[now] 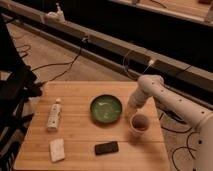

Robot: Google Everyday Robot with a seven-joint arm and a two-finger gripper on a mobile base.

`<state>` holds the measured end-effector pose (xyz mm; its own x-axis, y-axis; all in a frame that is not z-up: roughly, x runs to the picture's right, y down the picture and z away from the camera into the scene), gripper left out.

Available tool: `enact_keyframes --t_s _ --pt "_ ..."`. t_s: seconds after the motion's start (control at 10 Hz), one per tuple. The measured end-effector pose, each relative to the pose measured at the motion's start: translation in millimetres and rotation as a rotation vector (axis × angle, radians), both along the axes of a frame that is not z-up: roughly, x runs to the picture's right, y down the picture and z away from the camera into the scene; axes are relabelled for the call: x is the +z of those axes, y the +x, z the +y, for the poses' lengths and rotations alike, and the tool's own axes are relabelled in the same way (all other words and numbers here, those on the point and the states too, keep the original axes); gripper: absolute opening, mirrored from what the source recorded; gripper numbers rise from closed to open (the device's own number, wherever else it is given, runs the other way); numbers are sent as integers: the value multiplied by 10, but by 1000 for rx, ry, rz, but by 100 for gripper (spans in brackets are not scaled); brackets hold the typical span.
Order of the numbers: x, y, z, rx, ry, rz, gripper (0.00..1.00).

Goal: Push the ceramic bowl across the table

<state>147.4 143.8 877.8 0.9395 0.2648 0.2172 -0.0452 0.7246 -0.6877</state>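
Note:
The green ceramic bowl (106,108) sits near the middle of the light-wood table (75,140), upright and empty. The white arm comes in from the right and bends down over the table's right side. My gripper (129,111) hangs low just to the right of the bowl's rim, between the bowl and the small clear cup of reddish liquid (140,125). It does not touch the bowl.
A white bottle (54,114) lies at the left. A pale block (57,149) sits at the front left and a black phone (106,148) at the front centre. A dark chair (15,100) stands left of the table. Cables run over the floor behind.

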Motion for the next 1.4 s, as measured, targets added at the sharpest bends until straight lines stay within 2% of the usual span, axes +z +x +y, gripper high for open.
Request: enact_keyframes --t_s 0.4,0.8,1.0,1.4 --pt "125 -497 -26 -29 -2 -84 0" --pt "150 -1107 -170 -48 22 -211 0" --pt "165 -1329 -222 -55 28 -260 0" --pt "186 -1750 -197 -72 18 -353 0"
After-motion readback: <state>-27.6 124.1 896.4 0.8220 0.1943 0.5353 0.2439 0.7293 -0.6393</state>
